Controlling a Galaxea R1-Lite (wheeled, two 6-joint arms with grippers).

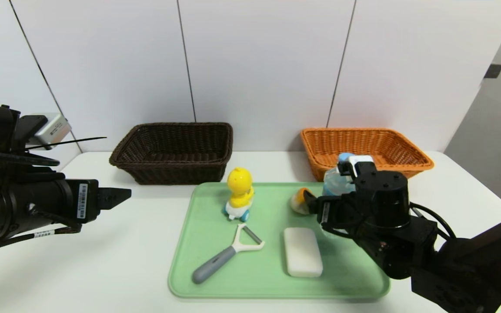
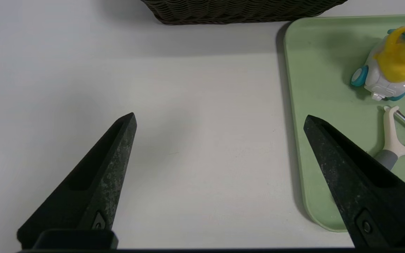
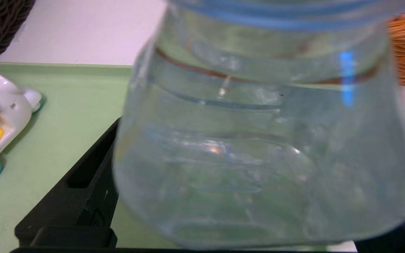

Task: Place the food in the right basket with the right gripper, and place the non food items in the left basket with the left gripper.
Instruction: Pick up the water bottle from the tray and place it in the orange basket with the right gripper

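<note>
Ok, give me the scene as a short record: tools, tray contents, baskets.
left tool: open, over bare table beside the tray
right tool: open, either side of the water bottle
tray: duck toy, peeler, white bar, bun, bottle
dark basket: nothing visible inside
orange basket: nothing visible inside

left arm sticker [image 1: 82, 201]: white label with a barcode and small print, too small to read
left arm cable tag [image 1: 44, 234]: white strip with tiny dark characters, not legible
right arm sticker [image 1: 325, 211]: small white label on the black housing, print not legible
water bottle [image 3: 265, 133]: blue band at the top edge, no lettering can be made out
everything else: no readable text, brand, number or sign
</note>
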